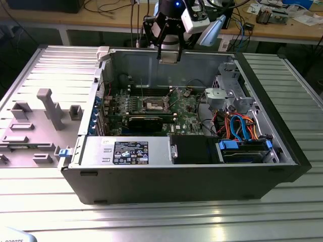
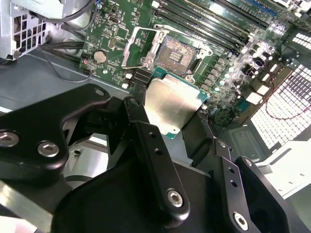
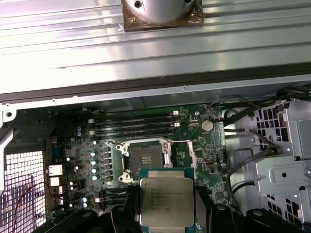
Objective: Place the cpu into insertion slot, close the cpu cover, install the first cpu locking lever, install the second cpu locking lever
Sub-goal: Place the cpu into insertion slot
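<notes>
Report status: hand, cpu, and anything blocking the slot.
Hand shut on cpu, held clear above insertion slot. Slot uncovered, empty. Path to it looks clear.

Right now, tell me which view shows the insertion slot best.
The second wrist view: the insertion slot is largest there, open and unblocked. The first wrist view shows it smaller, beyond the held cpu. The exterior view shows it tiny amid the motherboard.
</notes>
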`<state>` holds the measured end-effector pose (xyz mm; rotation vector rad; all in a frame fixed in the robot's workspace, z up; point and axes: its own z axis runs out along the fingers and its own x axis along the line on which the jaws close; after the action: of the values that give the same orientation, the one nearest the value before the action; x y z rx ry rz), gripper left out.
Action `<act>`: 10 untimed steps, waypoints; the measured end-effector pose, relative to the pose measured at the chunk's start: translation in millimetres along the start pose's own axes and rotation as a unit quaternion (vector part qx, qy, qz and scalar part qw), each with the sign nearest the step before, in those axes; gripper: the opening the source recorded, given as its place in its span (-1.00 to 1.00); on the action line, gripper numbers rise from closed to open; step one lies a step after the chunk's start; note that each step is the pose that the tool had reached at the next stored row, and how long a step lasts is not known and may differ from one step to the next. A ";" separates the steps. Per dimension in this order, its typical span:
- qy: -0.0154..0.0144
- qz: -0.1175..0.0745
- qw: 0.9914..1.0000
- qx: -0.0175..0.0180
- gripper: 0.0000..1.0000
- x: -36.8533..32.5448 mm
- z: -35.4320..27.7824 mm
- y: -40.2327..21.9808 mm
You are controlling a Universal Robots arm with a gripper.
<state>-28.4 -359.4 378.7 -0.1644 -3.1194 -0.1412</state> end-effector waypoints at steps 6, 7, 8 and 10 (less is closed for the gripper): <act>-0.001 0.011 1.000 0.000 0.08 0.0 0.0 0.0; -0.001 0.012 1.000 0.000 0.08 0.0 0.0 0.0; -0.001 0.013 1.000 0.000 0.08 0.0 0.0 0.0; -0.001 0.015 1.000 0.000 0.08 0.0 0.0 0.0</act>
<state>-28.4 -359.4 378.7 -0.2125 -3.1179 -0.1415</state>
